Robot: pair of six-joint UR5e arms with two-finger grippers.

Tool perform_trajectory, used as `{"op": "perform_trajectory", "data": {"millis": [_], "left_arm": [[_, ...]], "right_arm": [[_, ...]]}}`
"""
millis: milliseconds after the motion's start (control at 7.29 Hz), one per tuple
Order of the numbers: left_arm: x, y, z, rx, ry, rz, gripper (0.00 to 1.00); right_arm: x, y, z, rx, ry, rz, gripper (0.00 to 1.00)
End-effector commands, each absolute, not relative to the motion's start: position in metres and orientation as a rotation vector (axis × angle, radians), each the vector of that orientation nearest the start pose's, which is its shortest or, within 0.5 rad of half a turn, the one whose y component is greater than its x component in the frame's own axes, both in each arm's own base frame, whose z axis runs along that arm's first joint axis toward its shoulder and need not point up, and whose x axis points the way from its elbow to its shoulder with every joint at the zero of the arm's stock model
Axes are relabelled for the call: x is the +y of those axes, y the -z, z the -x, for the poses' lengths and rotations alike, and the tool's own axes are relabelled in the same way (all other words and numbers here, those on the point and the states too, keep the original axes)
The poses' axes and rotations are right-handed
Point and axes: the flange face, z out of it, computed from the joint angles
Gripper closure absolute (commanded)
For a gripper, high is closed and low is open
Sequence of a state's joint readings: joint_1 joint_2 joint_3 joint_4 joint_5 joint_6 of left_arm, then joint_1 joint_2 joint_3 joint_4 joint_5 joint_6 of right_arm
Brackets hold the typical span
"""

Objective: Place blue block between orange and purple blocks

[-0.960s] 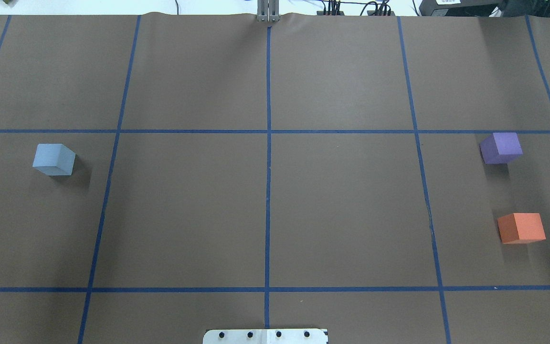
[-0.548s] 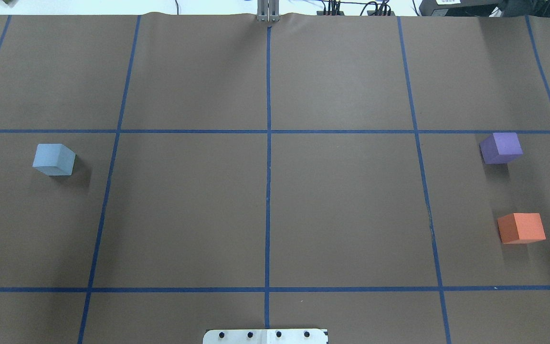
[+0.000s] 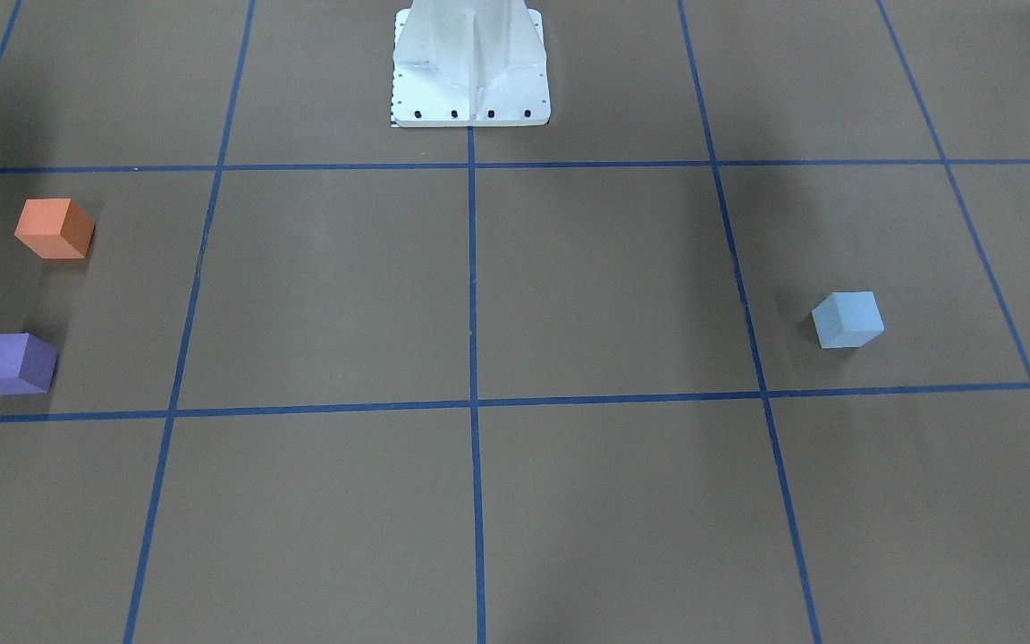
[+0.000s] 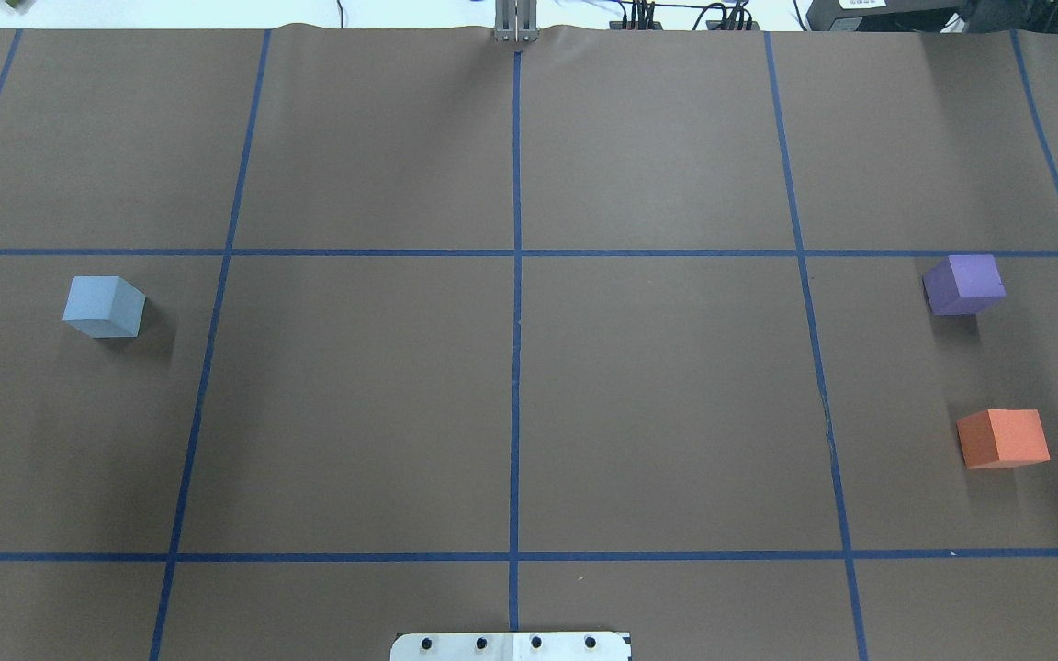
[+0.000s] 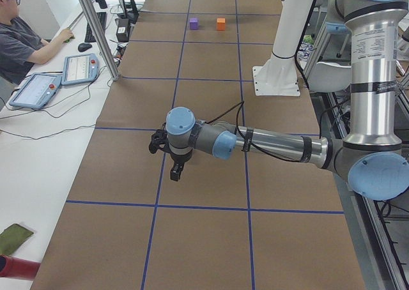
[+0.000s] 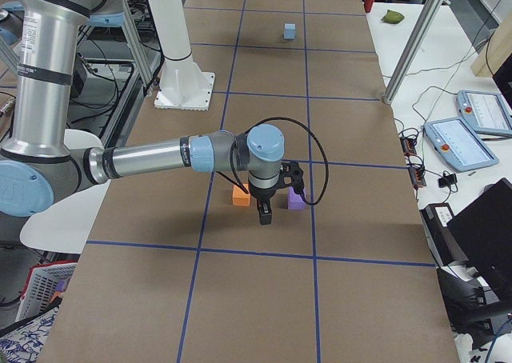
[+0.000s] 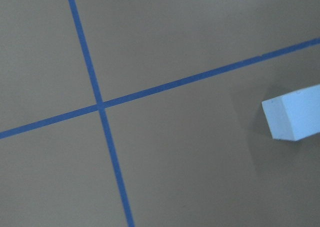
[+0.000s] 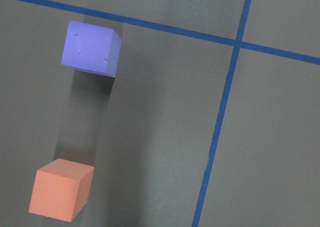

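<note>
The light blue block (image 4: 104,307) sits alone on the table's left side; it also shows in the front view (image 3: 848,319) and at the right edge of the left wrist view (image 7: 295,119). The purple block (image 4: 963,285) and the orange block (image 4: 1002,438) stand apart at the far right with a gap between them, and both show in the right wrist view, purple (image 8: 91,48) and orange (image 8: 61,189). My left gripper (image 5: 177,170) hovers over the table's left end. My right gripper (image 6: 265,212) hovers by the orange and purple blocks. I cannot tell whether either is open or shut.
The brown table cover carries a grid of blue tape lines (image 4: 515,367). The white robot base plate (image 3: 470,98) sits at the near middle edge. An operator (image 5: 19,41) with tablets sits beyond the far edge, beside a metal post (image 5: 96,28).
</note>
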State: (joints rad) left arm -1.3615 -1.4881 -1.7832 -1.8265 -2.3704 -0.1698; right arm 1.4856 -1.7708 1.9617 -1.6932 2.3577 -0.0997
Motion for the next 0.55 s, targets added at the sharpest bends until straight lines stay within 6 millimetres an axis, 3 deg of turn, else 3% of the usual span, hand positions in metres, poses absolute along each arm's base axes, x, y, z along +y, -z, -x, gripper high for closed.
{"op": "perform_trajectory", "data": {"millis": [0,137,411], "left_arm": [[-0.465,-0.54,-0.152,0.883,-0.149,-0.182,0.0],[-0.476,-0.52,-0.192,0.911,-0.1,-0.133,0.0],[-0.493,-0.521,-0.233,0.913,-0.123,-0.098,0.0]], "right_arm": [[-0.41,-0.568,-0.028,-0.788,0.204,-0.072,0.0],[-0.41,-0.567,-0.028,-0.788,0.204,-0.074,0.0],[-0.41,-0.568,-0.028,-0.788,0.204,-0.072,0.0]]}}
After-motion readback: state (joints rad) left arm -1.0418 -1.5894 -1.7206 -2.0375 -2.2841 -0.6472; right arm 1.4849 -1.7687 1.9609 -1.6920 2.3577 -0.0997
